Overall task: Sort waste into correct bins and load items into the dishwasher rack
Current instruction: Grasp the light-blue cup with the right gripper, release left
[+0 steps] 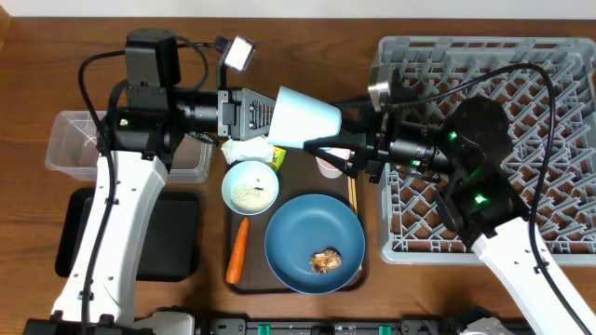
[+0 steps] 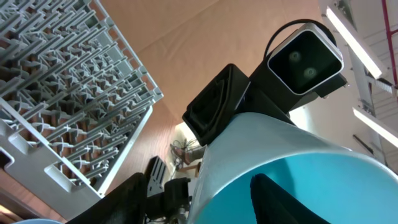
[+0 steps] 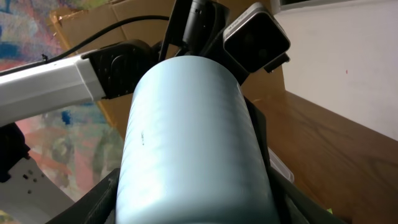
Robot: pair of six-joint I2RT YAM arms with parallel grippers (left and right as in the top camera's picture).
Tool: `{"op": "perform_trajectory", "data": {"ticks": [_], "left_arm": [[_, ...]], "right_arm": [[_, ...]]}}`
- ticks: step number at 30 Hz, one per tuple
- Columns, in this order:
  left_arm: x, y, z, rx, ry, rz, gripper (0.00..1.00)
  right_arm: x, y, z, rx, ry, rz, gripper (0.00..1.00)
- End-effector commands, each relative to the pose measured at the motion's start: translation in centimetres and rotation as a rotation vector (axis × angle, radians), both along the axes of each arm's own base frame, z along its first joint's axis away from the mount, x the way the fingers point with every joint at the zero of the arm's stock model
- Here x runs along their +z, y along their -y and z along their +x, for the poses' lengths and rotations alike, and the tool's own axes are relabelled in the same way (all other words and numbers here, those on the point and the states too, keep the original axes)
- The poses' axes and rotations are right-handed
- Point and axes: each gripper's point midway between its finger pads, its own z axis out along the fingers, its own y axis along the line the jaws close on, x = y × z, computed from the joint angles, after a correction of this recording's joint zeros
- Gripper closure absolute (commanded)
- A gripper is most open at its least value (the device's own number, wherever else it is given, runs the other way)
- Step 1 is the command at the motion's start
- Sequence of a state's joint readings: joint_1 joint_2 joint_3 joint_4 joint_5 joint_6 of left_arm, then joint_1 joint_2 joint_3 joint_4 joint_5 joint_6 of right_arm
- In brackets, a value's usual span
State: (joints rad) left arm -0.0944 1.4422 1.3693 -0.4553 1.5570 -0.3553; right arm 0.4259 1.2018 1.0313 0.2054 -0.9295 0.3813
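Currently, the light-blue cup [image 1: 305, 116] hangs in the air on its side between the two arms, above the far end of the brown serving tray [image 1: 230, 279]. Its long axis runs across the table: the wide mouth faces the left gripper [image 1: 261, 113], the narrow base faces the right gripper [image 1: 326, 140]. The right wrist view shows the right gripper's fingers [image 3: 102, 196] pressed against both sides of the cup body, so this gripper is closed on the cup. The left wrist view shows one left finger [image 2: 280, 199] inside the mouth, against the wall; the left gripper is part open and does not clamp the rim. The dishwasher rack [image 1: 559, 56] lies to the robot's right of the cup, directly behind the right gripper and well apart from the left arm. The right arm is therefore the nearer one for loading, and the cup's base points toward the rack.
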Motion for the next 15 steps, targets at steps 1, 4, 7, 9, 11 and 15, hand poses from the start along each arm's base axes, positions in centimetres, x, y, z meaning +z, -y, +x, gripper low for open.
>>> {"op": "perform_trajectory", "data": {"ticks": [1,4,7,9,11,15], "left_arm": [[0.6,0.0,0.0,0.0,0.03,-0.003,0.45],[0.6,-0.5,0.3,0.015,0.031,-0.004,0.45],[0.6,-1.2,0.8,0.038,0.031,-0.003,0.45],[0.6,-1.7,1.1,0.056,0.032,-0.003,0.45],[0.6,-2.2,1.4,0.073,0.031,-0.003,0.45],[0.6,-3.1,1.9,0.103,0.031,-0.003,0.45]], "right_arm": [[0.1,-0.1,-0.2,0.007,0.03,-0.013,0.55],[-0.8,0.0,-0.1,0.002,0.023,-0.042,0.56],[-1.4,0.6,0.4,-0.029,-0.002,-0.062,0.58],[-1.8,1.4,1.0,-0.078,-0.016,-0.082,0.57],[-2.4,2.5,2.0,-0.163,-0.052,-0.107,0.58],[-4.4,6.0,3.9,-0.384,-0.132,-0.195,0.59]]}}
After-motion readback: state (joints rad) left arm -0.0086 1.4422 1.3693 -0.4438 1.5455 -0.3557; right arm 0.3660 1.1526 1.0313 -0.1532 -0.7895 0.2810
